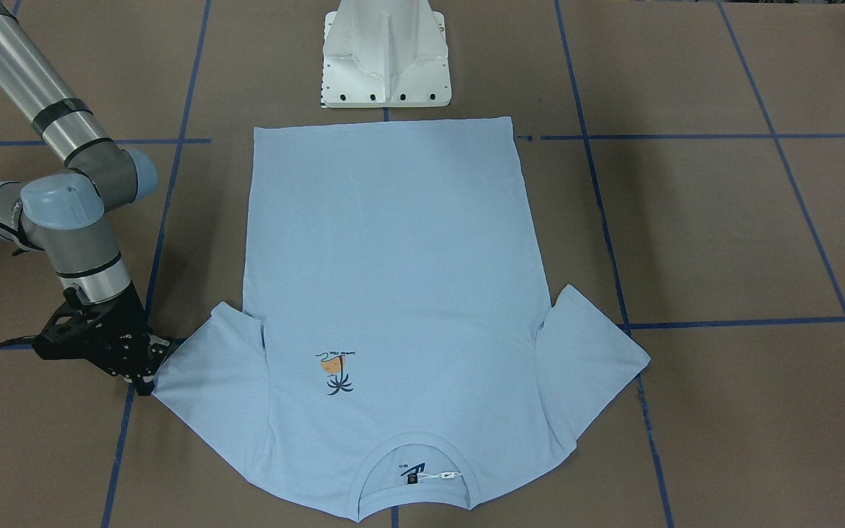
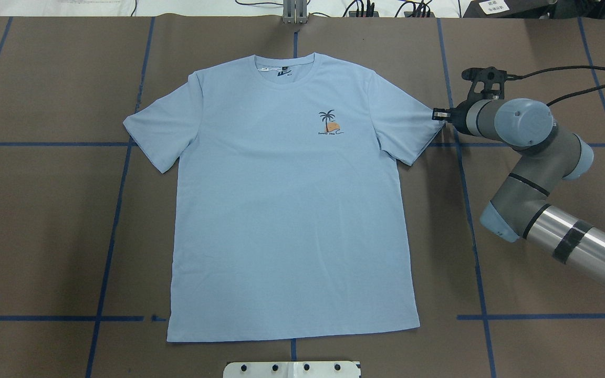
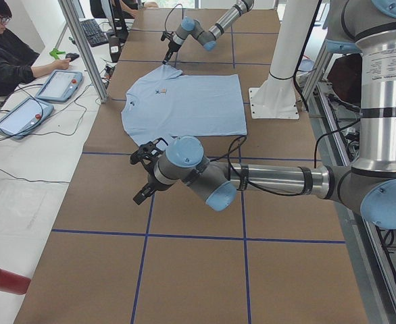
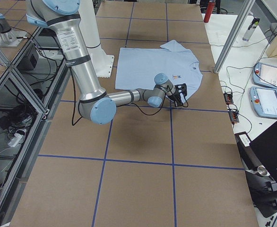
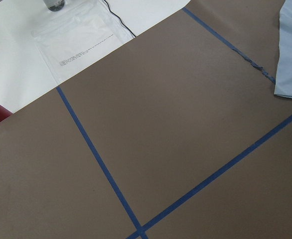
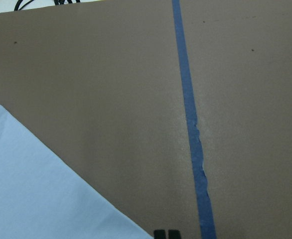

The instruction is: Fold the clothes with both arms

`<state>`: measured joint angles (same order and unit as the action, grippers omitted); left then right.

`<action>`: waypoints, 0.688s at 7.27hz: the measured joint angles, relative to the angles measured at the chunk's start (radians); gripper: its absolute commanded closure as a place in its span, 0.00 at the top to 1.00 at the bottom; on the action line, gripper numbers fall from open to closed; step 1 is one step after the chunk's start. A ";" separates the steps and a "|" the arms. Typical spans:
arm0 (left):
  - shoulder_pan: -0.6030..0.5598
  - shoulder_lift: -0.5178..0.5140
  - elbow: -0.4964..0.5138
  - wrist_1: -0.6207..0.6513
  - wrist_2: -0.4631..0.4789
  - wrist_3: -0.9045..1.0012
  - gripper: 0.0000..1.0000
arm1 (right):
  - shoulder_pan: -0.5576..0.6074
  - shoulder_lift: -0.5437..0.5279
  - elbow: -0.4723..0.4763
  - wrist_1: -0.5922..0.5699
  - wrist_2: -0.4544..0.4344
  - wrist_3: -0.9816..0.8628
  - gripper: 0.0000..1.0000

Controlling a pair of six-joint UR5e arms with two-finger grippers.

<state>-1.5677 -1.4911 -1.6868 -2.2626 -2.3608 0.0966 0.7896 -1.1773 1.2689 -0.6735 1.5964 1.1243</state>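
Observation:
The clothes are one light blue T-shirt lying flat and face up on the brown table, collar away from the robot's base. Its palm print shows on the chest. My right gripper is low at the outer edge of the sleeve on the overhead view's right. In the right wrist view its fingertips stand slightly apart, still closing, just beside the sleeve's edge, with no cloth seen between them. My left gripper hangs over bare table well off the shirt's other side. Whether it is open or shut I cannot tell.
The white pedestal base stands just beyond the shirt's hem. Blue tape lines cross the brown paper. A person sits at a side table with tablets. A red cylinder lies there too.

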 measured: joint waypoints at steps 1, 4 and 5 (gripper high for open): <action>0.000 0.001 -0.001 0.000 0.000 0.000 1.00 | 0.004 0.000 0.001 0.003 0.000 -0.010 0.00; 0.000 0.003 -0.002 -0.001 0.000 0.000 1.00 | 0.013 0.013 0.075 -0.104 -0.001 -0.007 0.00; 0.000 0.003 -0.002 -0.001 0.000 0.000 1.00 | 0.004 0.043 0.157 -0.263 -0.027 0.009 0.00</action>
<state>-1.5677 -1.4881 -1.6886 -2.2635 -2.3608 0.0970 0.7935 -1.1345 1.4261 -0.9363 1.5695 1.1329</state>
